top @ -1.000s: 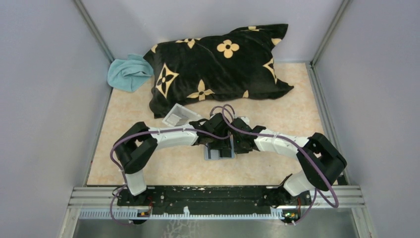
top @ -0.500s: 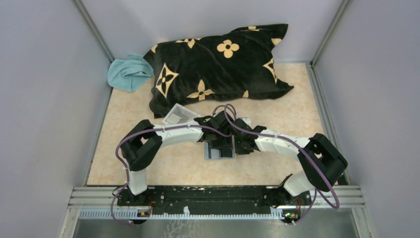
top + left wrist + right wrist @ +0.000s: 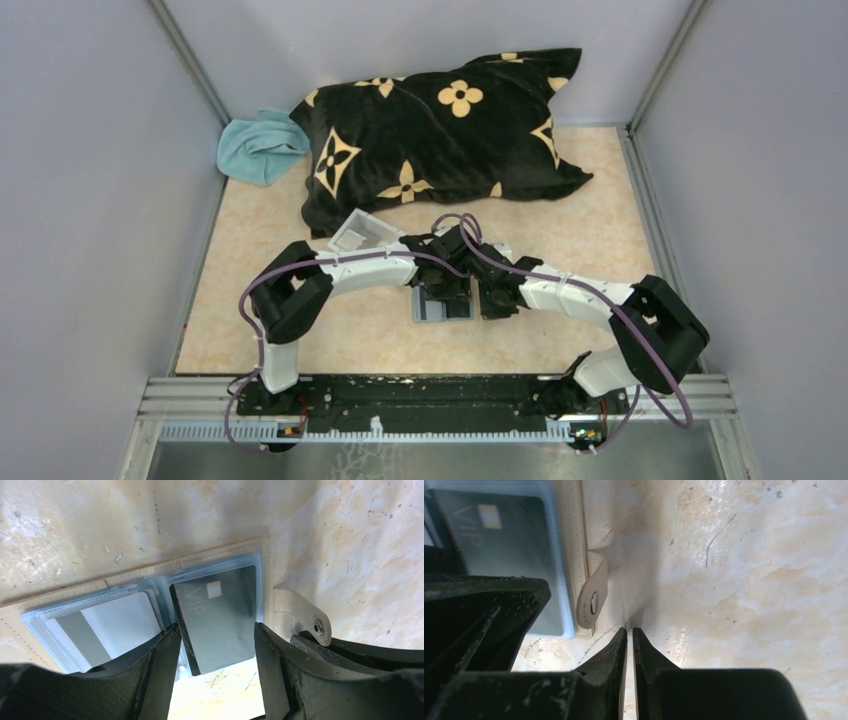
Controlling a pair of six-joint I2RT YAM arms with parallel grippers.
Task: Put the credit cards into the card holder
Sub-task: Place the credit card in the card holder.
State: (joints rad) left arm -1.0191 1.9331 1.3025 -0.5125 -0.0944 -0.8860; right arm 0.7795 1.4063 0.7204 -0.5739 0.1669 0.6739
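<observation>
Credit card (image 3: pixel 220 605) under part-open left pincer (image 3: pixel 216 630), in card holder (image 3: pixel 296 608); right pincer (image 3: pixel 630 631) clenched.

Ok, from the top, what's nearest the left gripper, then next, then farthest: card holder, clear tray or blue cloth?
1. Card holder, right under the left gripper.
2. Clear tray, farther back, on its left.
3. Blue cloth, far back-left corner.

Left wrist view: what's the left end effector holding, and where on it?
Nothing; the left end effector is part open over the dark VIP card, which is in the card holder.
</observation>
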